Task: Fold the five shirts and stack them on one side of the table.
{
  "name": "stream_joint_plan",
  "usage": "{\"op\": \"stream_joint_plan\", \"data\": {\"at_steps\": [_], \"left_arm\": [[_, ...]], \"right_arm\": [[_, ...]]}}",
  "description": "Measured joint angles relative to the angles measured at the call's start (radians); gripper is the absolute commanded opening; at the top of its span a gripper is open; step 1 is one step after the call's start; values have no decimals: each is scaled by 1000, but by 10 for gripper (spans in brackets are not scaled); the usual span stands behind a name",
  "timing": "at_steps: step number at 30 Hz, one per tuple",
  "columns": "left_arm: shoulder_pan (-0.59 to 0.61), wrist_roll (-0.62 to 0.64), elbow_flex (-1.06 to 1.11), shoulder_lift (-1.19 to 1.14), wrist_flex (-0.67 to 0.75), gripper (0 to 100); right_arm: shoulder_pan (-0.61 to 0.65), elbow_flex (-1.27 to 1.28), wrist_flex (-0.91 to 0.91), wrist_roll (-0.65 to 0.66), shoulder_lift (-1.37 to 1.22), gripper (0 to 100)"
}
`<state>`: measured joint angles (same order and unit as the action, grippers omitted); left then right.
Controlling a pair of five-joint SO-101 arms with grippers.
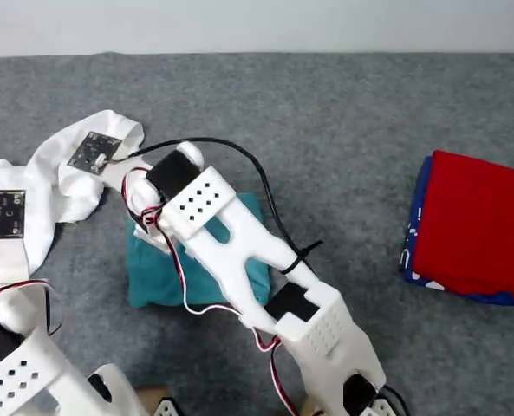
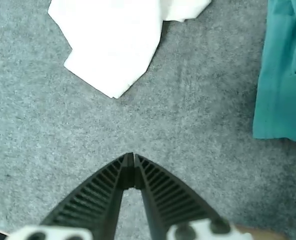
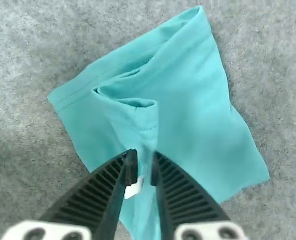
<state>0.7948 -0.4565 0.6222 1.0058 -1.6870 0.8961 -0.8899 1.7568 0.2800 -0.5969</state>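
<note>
**High view.** The teal shirt (image 1: 152,282) lies roughly folded on the grey table (image 1: 343,121), with the right arm stretched across it. The white shirt (image 1: 61,178) lies crumpled just beside the teal shirt. The red shirt (image 1: 482,217) sits on the blue shirt (image 1: 415,247), well apart from the teal shirt on its other side. Expect the long carry to that stack to give the folds time to fall open.

**Left wrist view.** The left gripper (image 2: 133,159) is closed tip to tip and holds nothing. It hangs over bare table, near the teal shirt's edge and a corner of the white shirt. If you sweep it sideways at low height, it may catch that edge and drag the fold out of square.

**Right wrist view.** The right gripper (image 3: 141,162) is closed to a narrow gap and appears to pinch a ridge of the teal shirt near the collar. A small white label (image 3: 133,190) shows between the jaws.
- A single-point pinch probably takes only the top layer.
- If you lift from here, the lower layers are likely to hang and unfold.
- The thin cloth may also slip free.
</note>
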Motion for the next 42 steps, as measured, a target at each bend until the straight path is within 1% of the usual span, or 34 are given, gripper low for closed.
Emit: {"op": "stream_joint_plan", "data": {"at_steps": [4, 7, 10, 12, 15, 17, 20, 23, 28, 31, 35, 40, 42], "left_arm": [[3, 2, 0, 0, 0, 6], [64, 2, -11, 0, 14, 6], [163, 2, -15, 0, 44, 6], [218, 2, -15, 0, 58, 6], [265, -17, -15, 0, 63, 6], [276, -21, -15, 0, 63, 6], [284, -21, -15, 0, 64, 6], [284, -21, -15, 0, 64, 6], [284, -21, -15, 0, 64, 6], [284, -21, -15, 0, 64, 6], [284, -21, -15, 0, 64, 6], [284, -21, -15, 0, 64, 6], [284, -21, -15, 0, 64, 6]], "right_arm": [[92, 0, 0, 0, 0, 36], [137, 0, 0, 0, 0, 36], [121, 0, 0, 0, 2, 36], [81, 0, 0, 0, 2, 35], [9, 0, 0, 0, 2, 32], [-20, 0, 0, 0, 2, 32], [-23, 0, 0, 0, -35, 32], [12, 0, 0, 0, -114, 32], [110, 0, -11, 0, -245, 32], [123, 0, -61, 0, -293, 32], [104, -37, -97, 0, -301, 33], [6, -203, -97, 0, -298, 35], [-29, -273, -112, 21, -298, 32]]}}
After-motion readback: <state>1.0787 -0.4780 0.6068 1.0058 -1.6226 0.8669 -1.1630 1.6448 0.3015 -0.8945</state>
